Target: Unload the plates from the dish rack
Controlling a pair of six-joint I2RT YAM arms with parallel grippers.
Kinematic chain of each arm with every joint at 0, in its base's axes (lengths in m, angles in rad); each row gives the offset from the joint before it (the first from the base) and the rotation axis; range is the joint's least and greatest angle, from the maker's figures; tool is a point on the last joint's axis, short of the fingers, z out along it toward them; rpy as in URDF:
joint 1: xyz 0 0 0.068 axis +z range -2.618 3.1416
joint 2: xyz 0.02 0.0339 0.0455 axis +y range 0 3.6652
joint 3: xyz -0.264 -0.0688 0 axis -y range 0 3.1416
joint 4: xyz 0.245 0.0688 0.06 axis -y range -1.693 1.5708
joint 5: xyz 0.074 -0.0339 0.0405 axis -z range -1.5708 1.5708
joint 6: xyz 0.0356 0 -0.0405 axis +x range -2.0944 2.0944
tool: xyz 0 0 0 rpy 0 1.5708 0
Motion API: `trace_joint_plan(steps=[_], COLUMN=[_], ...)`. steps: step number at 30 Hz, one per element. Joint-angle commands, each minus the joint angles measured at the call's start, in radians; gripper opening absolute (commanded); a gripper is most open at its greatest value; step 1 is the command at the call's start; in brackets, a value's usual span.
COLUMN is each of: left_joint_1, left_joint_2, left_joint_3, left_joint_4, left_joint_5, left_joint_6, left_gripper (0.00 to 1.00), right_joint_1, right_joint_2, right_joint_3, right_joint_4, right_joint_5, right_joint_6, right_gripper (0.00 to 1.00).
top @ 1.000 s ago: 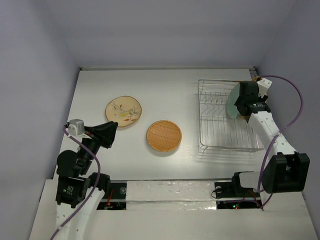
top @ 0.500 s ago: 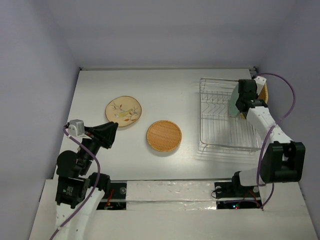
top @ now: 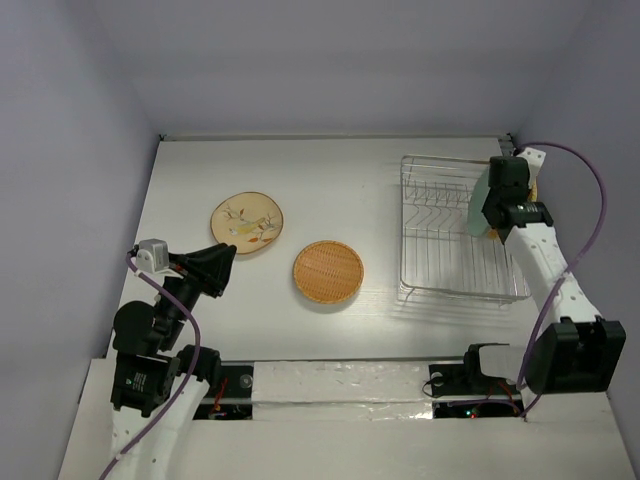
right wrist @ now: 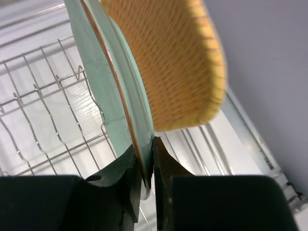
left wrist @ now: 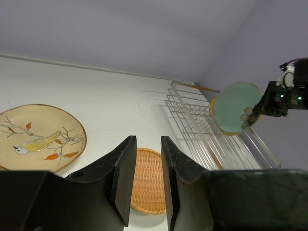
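Note:
My right gripper (right wrist: 153, 159) is shut on the lower rim of the mint-green plate (right wrist: 103, 67), which stands on edge over the right end of the dish rack (top: 440, 250). The orange-tan plate (right wrist: 168, 57) stands right behind it. From above, the mint-green plate (top: 480, 205) shows edge-on beside the right gripper (top: 500, 215). On the table lie the cream plate (top: 248, 222) and the orange woven plate (top: 328, 271). At the near left my left gripper (top: 222, 262) hovers, jaws slightly apart and holding nothing, with the woven plate (left wrist: 147, 180) seen between its fingers.
The rack (left wrist: 192, 115) sits against the right wall, close to the table's back right corner. Purple walls close in the table on the left, back and right. The right arm's purple cable (top: 590, 200) loops beside the right wall.
My right gripper has shut on the mint-green plate's rim and shifted a little to the right with it. The rack nudged slightly right. The left arm has not moved.

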Motion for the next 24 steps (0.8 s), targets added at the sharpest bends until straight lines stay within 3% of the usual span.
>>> trace_joint_plan(steps=[1,9,13,14,19,24], left_joint_1=[-0.007,0.002,0.002,0.002,0.012,0.012], left_joint_2=[-0.014,-0.014,-0.009,-0.004,0.005,0.009], left_joint_3=[0.009,0.009,0.009,0.009,0.009,0.006], left_joint_4=[0.034,0.034,0.034,0.034,0.036,0.037], left_joint_5=[-0.005,-0.011,-0.009,-0.009,-0.009,-0.009], left_joint_6=[-0.003,-0.006,-0.005,-0.005,-0.006,-0.008], left_gripper=[0.24,0.24,0.24,0.24,0.25,0.27], right_joint_1=[0.02,0.124,0.288,0.346,0.497,0.592], right_joint_2=[-0.112,-0.235,-0.212,-0.198,-0.093,0.145], right_joint_3=[0.136,0.251,0.278,0.273,0.224,0.267], right_joint_4=[0.071,-0.006,0.017,0.036,0.297,0.52], right_joint_5=[0.024,-0.01,-0.074,-0.15,-0.373,-0.539], right_joint_6=[-0.009,0.032,0.118,0.169,0.331,0.508], right_gripper=[0.0,0.0,0.0,0.0,0.0,0.0])
